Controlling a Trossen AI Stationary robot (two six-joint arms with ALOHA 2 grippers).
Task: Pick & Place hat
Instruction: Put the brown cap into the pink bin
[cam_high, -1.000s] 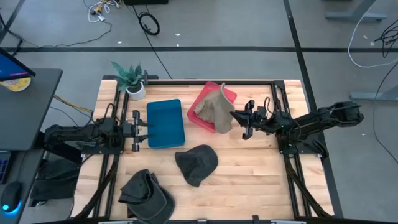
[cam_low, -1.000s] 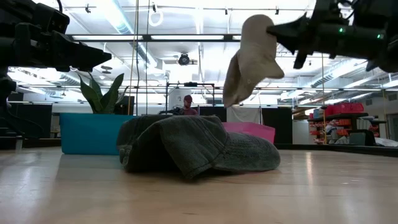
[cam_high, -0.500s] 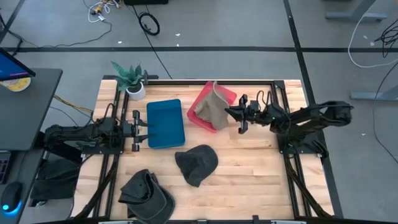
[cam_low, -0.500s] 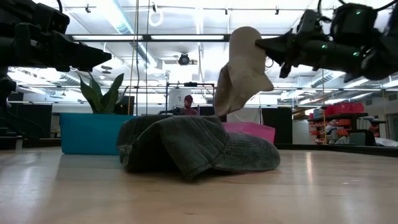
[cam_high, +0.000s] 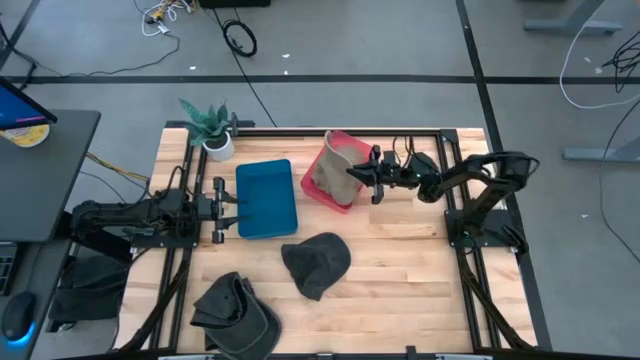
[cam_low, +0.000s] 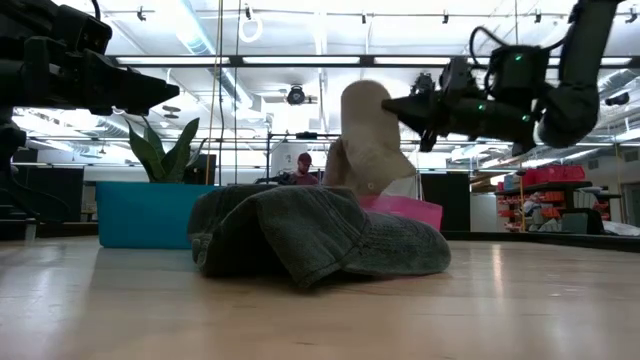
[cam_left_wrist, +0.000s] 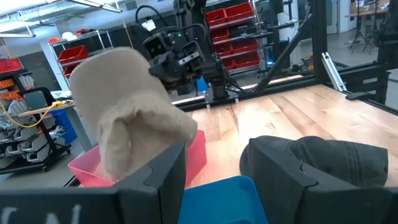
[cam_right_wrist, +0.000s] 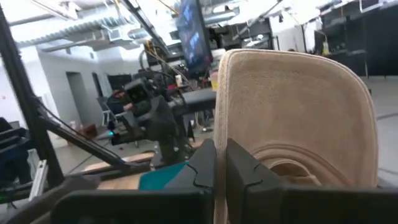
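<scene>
Lying nearest the front edge, a black cap (cam_high: 234, 311) is seen, with a dark grey hat (cam_high: 317, 262) just beyond it mid-table. Further back on the left, the left gripper (cam_high: 222, 209) is parked spread open beside the blue bin (cam_high: 266, 198). Far right, the tan hat (cam_high: 336, 171) is pinched by the right gripper (cam_high: 352, 173), dangled over the pink bin (cam_high: 347, 145).
</scene>
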